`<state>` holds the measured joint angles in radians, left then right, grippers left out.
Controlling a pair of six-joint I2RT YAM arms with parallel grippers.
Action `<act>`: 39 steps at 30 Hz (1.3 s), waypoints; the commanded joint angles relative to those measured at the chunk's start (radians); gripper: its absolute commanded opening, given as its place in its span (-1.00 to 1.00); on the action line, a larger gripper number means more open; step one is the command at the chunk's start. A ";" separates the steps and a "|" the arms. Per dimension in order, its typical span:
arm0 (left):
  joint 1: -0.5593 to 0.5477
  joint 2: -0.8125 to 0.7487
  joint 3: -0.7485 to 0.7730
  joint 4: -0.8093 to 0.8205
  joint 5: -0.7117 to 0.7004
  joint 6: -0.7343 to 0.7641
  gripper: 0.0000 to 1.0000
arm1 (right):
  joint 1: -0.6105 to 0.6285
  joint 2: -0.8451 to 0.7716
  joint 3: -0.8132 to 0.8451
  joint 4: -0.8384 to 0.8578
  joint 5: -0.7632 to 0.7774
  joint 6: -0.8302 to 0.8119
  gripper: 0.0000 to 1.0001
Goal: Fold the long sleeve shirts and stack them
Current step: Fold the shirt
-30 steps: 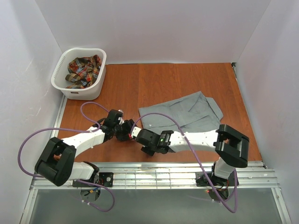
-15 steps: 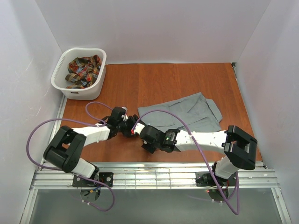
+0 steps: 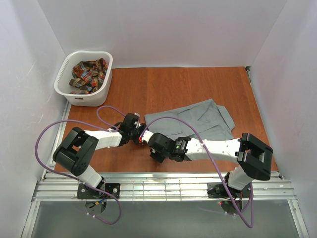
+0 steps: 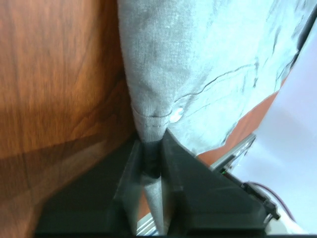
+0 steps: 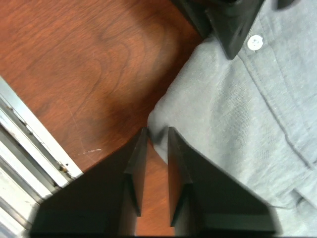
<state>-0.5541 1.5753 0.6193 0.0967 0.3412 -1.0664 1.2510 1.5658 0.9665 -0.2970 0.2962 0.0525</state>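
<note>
**Both claws meet at one corner of the grey shirt**

Close to the near edge of the table [image 3: 168, 89], a little left of its middle, the two arms reach in toward each other and their tips almost touch. The left gripper [image 4: 150, 146] is pressed together on a fold of the grey shirt [image 3: 198, 121] — the cloth runs out of the pinch as a narrow ridge and widens beyond it. Just beside it, the right gripper [image 5: 157, 144] has its jaws only a thin slit apart. The shirt's pointed corner lies at the mouth of that slit, and bare wood shows between the fingers behind it. Whether this claw actually nips the cloth cannot be told. In the right wrist view a small white button [image 5: 255, 42] sits on the shirt, right next to a dark finger of the other claw.

From that corner the grey shirt spreads away toward the right edge, lying flat but rumpled on the wood across the right half of the table.

At the far left corner stands a white basket [image 3: 88, 98], well apart from the arms — the plaid shirt [image 3: 89, 74] lies bundled inside it.
</note>
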 commanded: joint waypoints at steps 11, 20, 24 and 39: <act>0.025 -0.207 0.371 -0.868 -0.413 0.445 -1.00 | -0.145 -0.110 0.135 -0.077 -0.146 0.151 -0.18; 0.045 -0.101 0.610 -1.140 -0.573 0.583 -0.92 | -0.427 -0.116 0.075 -0.038 -0.379 0.253 -0.24; 0.045 0.021 0.735 -1.196 -0.567 0.595 -0.85 | -0.482 -0.086 0.046 0.035 -0.436 0.280 -0.43; 0.046 0.146 0.948 -1.261 -0.556 0.612 -0.85 | -0.530 0.198 0.107 0.409 -0.663 0.575 -0.60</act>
<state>-0.5121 1.7279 1.5196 -1.1347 -0.2024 -0.4706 0.7280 1.7123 1.0283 -0.0357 -0.2916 0.5209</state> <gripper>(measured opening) 0.080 0.204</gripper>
